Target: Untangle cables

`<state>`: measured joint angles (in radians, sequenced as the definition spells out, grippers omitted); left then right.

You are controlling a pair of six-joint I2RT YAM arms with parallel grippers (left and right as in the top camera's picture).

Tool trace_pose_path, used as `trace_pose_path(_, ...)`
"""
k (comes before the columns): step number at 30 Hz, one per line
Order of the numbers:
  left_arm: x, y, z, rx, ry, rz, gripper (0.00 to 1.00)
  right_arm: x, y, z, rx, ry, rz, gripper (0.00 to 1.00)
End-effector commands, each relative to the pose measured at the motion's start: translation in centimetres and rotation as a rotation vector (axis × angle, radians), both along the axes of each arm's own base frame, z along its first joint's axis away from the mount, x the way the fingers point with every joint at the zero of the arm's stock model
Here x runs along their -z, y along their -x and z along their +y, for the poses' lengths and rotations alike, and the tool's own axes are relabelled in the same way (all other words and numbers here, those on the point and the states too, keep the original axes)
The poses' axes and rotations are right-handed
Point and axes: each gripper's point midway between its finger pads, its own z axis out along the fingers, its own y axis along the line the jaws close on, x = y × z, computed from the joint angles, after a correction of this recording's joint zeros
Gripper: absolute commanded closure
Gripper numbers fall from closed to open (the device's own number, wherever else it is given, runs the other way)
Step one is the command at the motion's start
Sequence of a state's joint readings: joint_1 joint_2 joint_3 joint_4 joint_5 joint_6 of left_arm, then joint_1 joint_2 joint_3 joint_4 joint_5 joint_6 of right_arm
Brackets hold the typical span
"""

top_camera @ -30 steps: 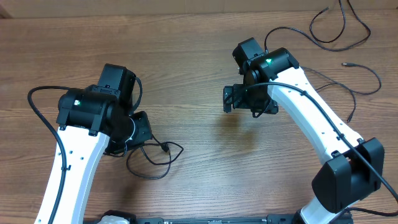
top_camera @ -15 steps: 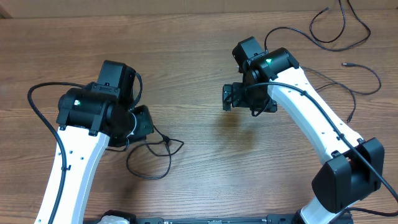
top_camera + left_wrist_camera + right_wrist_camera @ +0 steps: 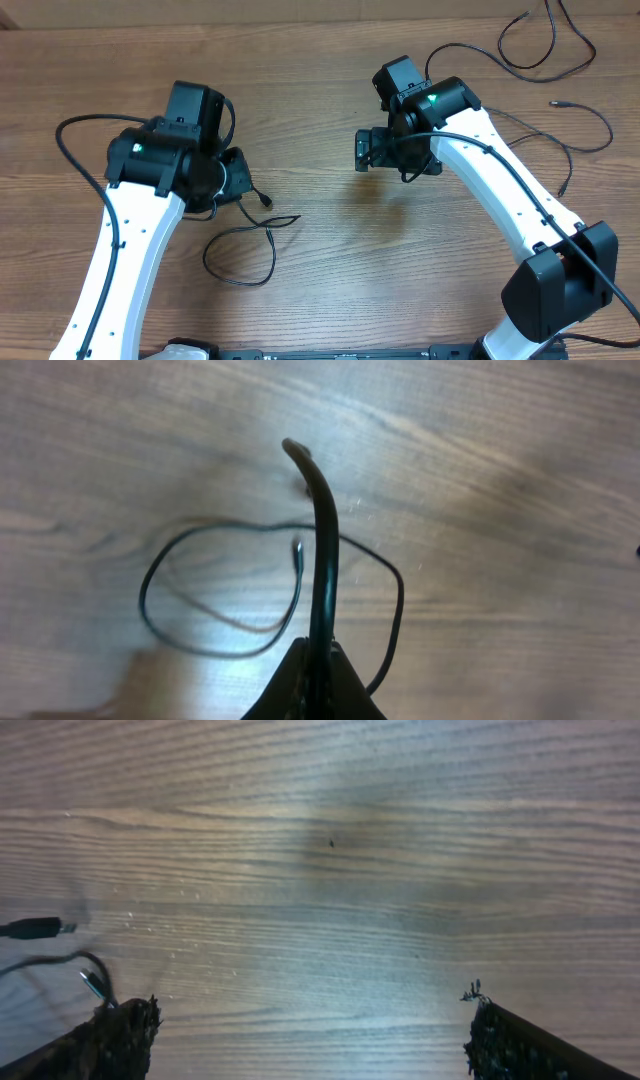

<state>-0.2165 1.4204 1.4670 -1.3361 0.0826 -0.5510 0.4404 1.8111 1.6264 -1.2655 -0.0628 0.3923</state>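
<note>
**Left claw** [image 3: 238,183], centre-left of overhead frame: closed on one cable [image 3: 272,250]. Cable's slack loop lies on table [image 3: 330,290] just below and right of claw.

**Right claw** [image 3: 375,155], upper centre: jaws wide apart, nothing between them, well apart from loop.

**Further cables** [image 3: 530,68]: upper right corner, beyond right arm.

**Left wrist view only:** fingers [image 3: 300,682] pinched on strand, which arches to upper centre. Loop and plug tip [image 3: 297,546] lie on wood beneath.

**Right wrist view only:** plug end [image 3: 35,928] at left edge, beside left finger. Which cable it belongs to is unclear.
</note>
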Motion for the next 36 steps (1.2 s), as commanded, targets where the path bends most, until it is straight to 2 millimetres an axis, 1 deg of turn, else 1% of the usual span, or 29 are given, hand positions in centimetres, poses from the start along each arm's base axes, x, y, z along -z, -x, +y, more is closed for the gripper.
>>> trace_pose_path(1,0.1,-1.5,-0.9,0.016,0.034,-0.022,0.96,-0.1,-0.2,0.5,-0.003,-0.025,-0.011,0.0)
trace_pose_path(4,0.3,-2.9,-3.1,0.127,0.118,-0.05,0.96,-0.2,-0.6,0.8,-0.003,-0.034,-0.028,0.0)
trace_pose_path(6,0.5,-3.5,-3.9,0.164,0.154,-0.057,0.96,-0.2,-0.7,0.8,-0.003,-0.036,-0.032,0.0)
trace_pose_path(10,1.8,-4.9,-4.5,0.169,0.168,-0.046,0.95,-0.3,-0.9,0.9,-0.003,-0.039,-0.039,0.0)
trace_pose_path(12,2.8,-5.3,-4.6,0.171,0.165,-0.026,0.91,-0.3,-1.0,0.9,-0.003,-0.041,-0.042,0.0)
trace_pose_path(15,4.4,-5.6,-4.7,0.177,0.156,0.021,0.69,-0.3,-1.0,0.9,-0.003,-0.041,-0.042,0.0)
trace_pose_path(17,5.5,-5.7,-4.7,0.174,0.151,0.054,0.58,-0.3,-0.9,0.9,-0.003,-0.041,-0.041,0.0)
trace_pose_path(18,5.8,-5.7,-4.7,0.174,0.15,0.065,0.54,-0.3,-0.9,0.9,-0.003,-0.041,-0.041,0.0)
trace_pose_path(19,6.1,-5.7,-4.7,0.177,0.148,0.07,0.48,-0.3,-0.9,0.9,-0.003,-0.041,-0.041,0.0)
trace_pose_path(20,6.1,-5.8,-4.6,0.184,0.146,0.069,0.38,-0.3,-0.9,1.0,-0.004,-0.043,-0.04,0.0)
trace_pose_path(21,6.1,-5.8,-4.6,0.2,0.143,0.063,0.24,-0.3,-0.9,1.0,-0.004,-0.045,-0.038,0.0)
trace_pose_path(23,5.7,-5.9,-4.5,0.22,0.139,0.049,0.02,-0.3,-0.8,1.2,-0.007,-0.055,-0.032,0.0)
trace_pose_path(24,5.5,-5.9,-4.5,0.22,0.139,0.045,0.0,-0.3,-0.7,1.2,-0.008,-0.06,-0.03,0.0)
trace_pose_path(27,4.7,-5.9,-4.0,0.205,0.14,0.045,0.0,-0.3,-0.7,1.3,-0.008,-0.063,-0.03,0.0)
trace_pose_path(36,-1.0,-5.5,-1.5,0.145,0.13,0.031,0.0,-0.3,-0.7,1.4,-0.01,-0.071,-0.028,0.0)
